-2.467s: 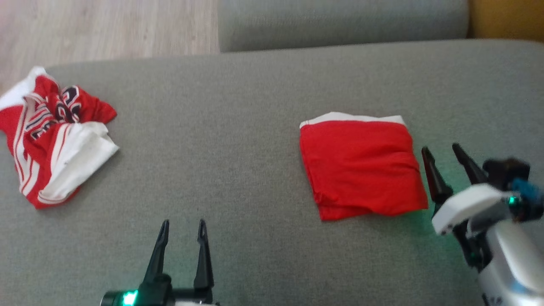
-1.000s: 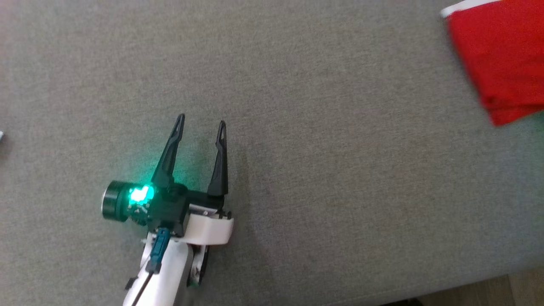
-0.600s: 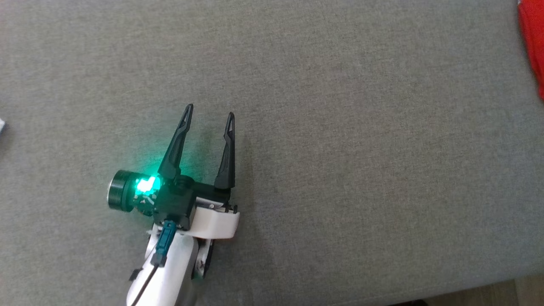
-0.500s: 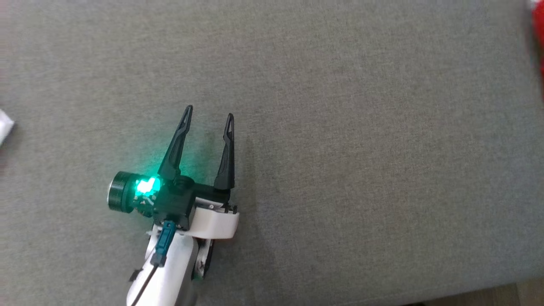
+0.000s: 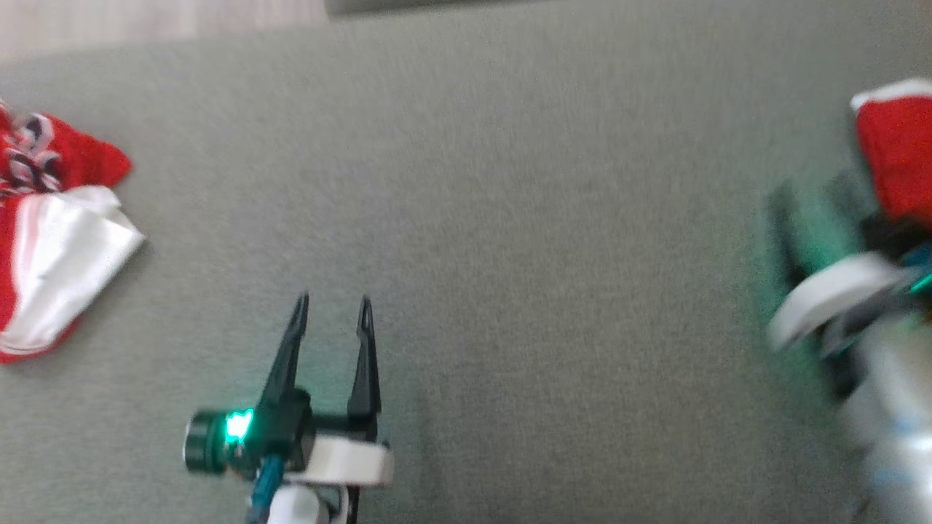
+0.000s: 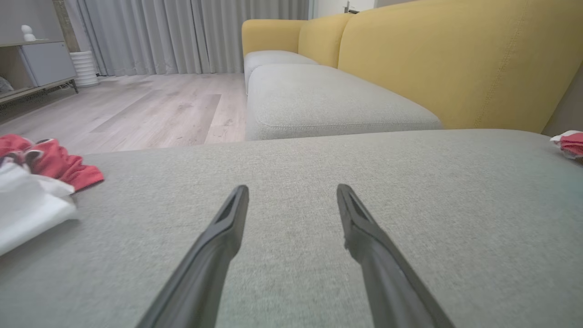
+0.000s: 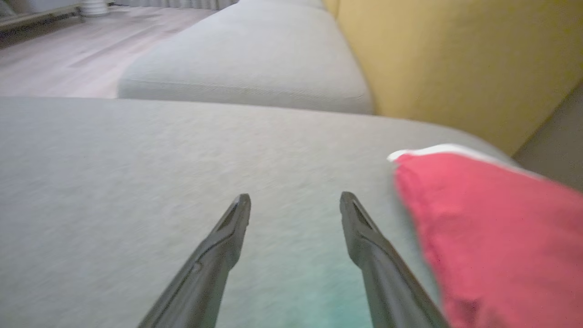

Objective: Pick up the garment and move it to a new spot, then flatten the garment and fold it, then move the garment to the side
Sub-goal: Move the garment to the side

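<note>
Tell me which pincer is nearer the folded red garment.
Right. The right pincer hangs open just beside the folded red garment; the left pincer is far across the grey cushion, toward the crumpled jersey.

One folded garment [image 5: 899, 156], one crumpled garment [image 5: 54, 251], two hands [image 5: 333, 300] [image 7: 295, 198]

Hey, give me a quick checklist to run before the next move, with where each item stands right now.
1. Left hand open and empty: ok.
2. Right hand open and empty: ok.
3. Folded red garment lying on the grey cushion beside the right hand: ok.
4. Crumpled red and white jersey within the left hand's reach: cannot tell.
5. Head view sharp on the right hand: not ok, blurred.
</note>
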Controlling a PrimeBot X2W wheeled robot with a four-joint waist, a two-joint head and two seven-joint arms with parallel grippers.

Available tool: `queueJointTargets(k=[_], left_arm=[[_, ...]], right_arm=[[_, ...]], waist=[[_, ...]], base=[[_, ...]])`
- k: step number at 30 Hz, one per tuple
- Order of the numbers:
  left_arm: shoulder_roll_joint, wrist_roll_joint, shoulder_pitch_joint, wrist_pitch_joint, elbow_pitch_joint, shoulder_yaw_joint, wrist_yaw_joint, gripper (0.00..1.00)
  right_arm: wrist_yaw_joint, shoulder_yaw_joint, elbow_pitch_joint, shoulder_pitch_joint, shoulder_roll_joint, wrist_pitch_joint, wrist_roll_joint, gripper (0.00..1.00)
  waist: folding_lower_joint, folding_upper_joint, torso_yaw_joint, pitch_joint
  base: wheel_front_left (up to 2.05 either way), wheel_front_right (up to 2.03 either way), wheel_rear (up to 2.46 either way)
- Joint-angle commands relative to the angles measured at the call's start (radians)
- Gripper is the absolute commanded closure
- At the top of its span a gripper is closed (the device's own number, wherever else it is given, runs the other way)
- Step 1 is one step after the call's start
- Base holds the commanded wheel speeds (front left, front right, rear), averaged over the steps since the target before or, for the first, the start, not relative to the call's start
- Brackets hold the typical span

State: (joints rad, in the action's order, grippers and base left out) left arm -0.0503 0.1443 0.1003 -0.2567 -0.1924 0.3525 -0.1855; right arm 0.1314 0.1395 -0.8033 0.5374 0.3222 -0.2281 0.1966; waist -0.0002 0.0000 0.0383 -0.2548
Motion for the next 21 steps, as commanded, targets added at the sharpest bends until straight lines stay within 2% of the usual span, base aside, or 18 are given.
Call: queueJointTargets(k=[1,6,10,16,21], left_arm=[[0.000,0.005,-0.011,-0.005,0.025,-0.032,-0.005,0.00],[0.000,0.024,-0.106,-0.005,0.010,-0.052,-0.010,0.00],[0.000,0.036,-0.163,-0.005,0.021,-0.081,-0.020,0.00],[0.000,0.025,-0.227,-0.005,0.048,-0.140,-0.031,0.00],[0.000,-0.001,-0.265,-0.005,0.049,-0.171,-0.012,0.00]], right_arm=[[-0.001,0.041,0.027,-0.039,-0.013,-0.016,0.018,0.00],[-0.001,0.148,0.048,-0.170,-0.126,-0.032,0.081,0.00],[-0.001,0.171,0.133,-0.263,-0.181,-0.033,0.111,0.00],[-0.001,0.155,0.277,-0.380,-0.211,-0.033,0.066,0.00],[-0.001,0.074,0.367,-0.467,-0.235,-0.034,-0.003,0.00]], waist=[[0.0002,0.0000,-0.036,0.112],[0.0002,0.0000,-0.050,0.249],[0.0002,0.0000,-0.048,0.303],[0.0002,0.0000,-0.033,0.347],[0.0002,0.0000,-0.031,0.371]], base=[[0.00,0.00,0.00],[0.00,0.00,0.00],[0.00,0.00,0.00],[0.00,0.00,0.00],[0.00,0.00,0.00]])
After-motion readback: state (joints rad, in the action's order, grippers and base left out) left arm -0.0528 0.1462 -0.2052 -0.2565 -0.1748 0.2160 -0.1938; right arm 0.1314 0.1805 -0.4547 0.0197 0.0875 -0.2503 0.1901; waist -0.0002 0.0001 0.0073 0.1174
